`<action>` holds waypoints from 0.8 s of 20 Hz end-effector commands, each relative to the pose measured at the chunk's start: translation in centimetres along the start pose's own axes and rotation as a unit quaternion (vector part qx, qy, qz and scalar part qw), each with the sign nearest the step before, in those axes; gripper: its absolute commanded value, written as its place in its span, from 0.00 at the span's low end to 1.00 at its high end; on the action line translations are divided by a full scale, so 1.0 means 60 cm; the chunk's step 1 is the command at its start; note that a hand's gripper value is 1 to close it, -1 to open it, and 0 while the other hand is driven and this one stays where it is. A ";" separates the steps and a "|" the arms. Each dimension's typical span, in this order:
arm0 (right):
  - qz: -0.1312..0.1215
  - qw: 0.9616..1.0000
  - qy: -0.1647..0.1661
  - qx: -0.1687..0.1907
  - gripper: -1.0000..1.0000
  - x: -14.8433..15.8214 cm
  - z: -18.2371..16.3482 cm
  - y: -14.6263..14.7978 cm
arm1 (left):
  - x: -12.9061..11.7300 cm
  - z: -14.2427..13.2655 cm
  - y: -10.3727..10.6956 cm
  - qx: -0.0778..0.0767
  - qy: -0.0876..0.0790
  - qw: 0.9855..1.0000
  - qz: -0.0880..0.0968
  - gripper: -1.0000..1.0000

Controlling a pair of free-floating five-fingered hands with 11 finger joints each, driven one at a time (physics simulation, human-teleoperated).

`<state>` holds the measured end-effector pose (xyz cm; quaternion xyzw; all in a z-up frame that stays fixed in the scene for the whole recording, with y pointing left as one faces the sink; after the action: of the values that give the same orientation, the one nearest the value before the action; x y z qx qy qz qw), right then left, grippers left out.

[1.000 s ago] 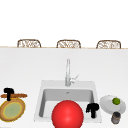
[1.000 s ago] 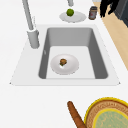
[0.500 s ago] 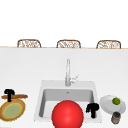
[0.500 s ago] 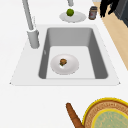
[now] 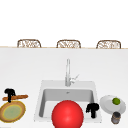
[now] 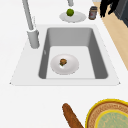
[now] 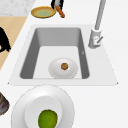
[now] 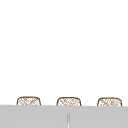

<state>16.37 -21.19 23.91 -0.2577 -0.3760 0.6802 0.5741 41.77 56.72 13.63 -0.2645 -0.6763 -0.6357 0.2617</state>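
Red ball (image 5: 67, 114) hides the sink (image 5: 42, 88) floor from the front. In the sink: white bowl (image 6: 64, 64) with a small brown piece in it. Plate (image 5: 112, 105) right of the sink holds a lime (image 5: 116, 101); jar (image 5: 115, 117) beside it. Left hand (image 5: 10, 93), left of the sink, sits at the baguette (image 5: 15, 97) by the yellow plate (image 5: 12, 112); grip unclear. Right hand (image 5: 92, 108) hangs at the sink's right edge, fingers drooping, holding nothing.

Flat, even, bright light washes the white counter (image 5: 27, 67) almost to blankness, with no clear source and no glare. Soft shading darkens the sink (image 6: 72, 35) walls. Edges look soft and blurred throughout; straight lines stay undistorted.
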 end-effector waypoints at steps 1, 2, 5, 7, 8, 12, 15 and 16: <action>0.000 1.000 0.000 0.000 0.50 0.000 0.000 0.000 | 0.005 0.000 0.005 0.011 0.010 1.000 -0.018 0.00; 0.000 1.000 0.000 0.000 0.50 0.000 0.000 0.000 | 0.007 -0.001 0.008 0.009 0.009 1.000 -0.022 0.00; 0.000 1.000 0.000 0.000 0.50 0.000 0.000 0.000 | 0.010 -0.001 0.012 0.006 0.006 1.000 -0.017 0.00; 0.000 1.000 0.000 0.000 0.50 0.000 0.000 0.000 | 0.012 0.000 0.013 0.004 0.004 1.000 -0.015 0.00; 0.000 1.000 0.000 0.000 0.50 0.000 0.000 0.000 | 0.013 0.000 0.014 0.004 0.004 1.000 -0.015 0.00; 0.000 1.000 0.000 0.000 0.50 0.000 0.000 0.000 | 0.015 0.000 0.016 -0.001 0.000 1.000 -0.009 0.00; 0.000 1.000 0.000 0.000 0.50 0.000 0.000 0.000 | -0.020 0.008 0.042 -0.003 -0.013 1.000 -0.016 0.00; 0.000 1.000 0.000 0.000 0.50 0.000 0.000 0.000 | -0.032 0.009 0.040 0.002 -0.014 0.999 -0.028 0.00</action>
<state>16.37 -21.19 23.91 -0.2577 -0.3760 0.6802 0.5741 43.24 56.97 14.64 -0.2805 -0.6686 -0.6403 0.2538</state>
